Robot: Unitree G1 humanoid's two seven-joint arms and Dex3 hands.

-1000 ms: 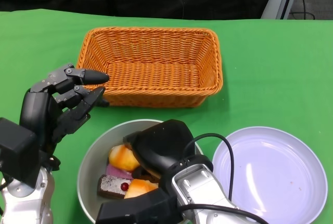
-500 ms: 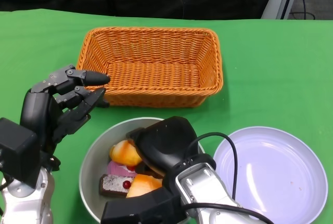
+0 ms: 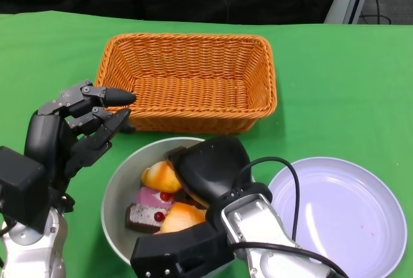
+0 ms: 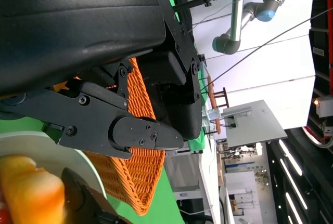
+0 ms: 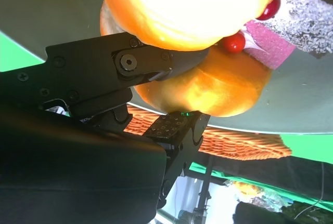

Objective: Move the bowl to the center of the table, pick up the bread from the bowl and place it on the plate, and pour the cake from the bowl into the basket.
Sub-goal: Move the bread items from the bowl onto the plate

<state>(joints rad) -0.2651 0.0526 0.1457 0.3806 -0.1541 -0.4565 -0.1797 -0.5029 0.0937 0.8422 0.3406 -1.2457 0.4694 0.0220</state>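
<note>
A grey bowl (image 3: 122, 188) sits in front of the basket, near me. It holds two orange breads (image 3: 161, 177) (image 3: 182, 217), a pink cake (image 3: 151, 197) and a dark cake (image 3: 143, 217). My right hand (image 3: 213, 168) covers the bowl's right side. In the right wrist view its fingers (image 5: 104, 63) pinch the bowl's rim (image 5: 302, 104), one inside beside a bread (image 5: 218, 89), one outside. My left hand (image 3: 77, 126) hovers left of the bowl with fingers apart and holds nothing. The white plate (image 3: 335, 217) lies at the right, bare.
An orange wicker basket (image 3: 187, 75) stands just beyond the bowl, with nothing in it. Green cloth covers the table. The left wrist view shows the basket's wall (image 4: 135, 172) close to the left hand's fingers (image 4: 130, 130).
The bowl and my right hand have slid a little to the right and toward the basket. The left hand has stayed put.
</note>
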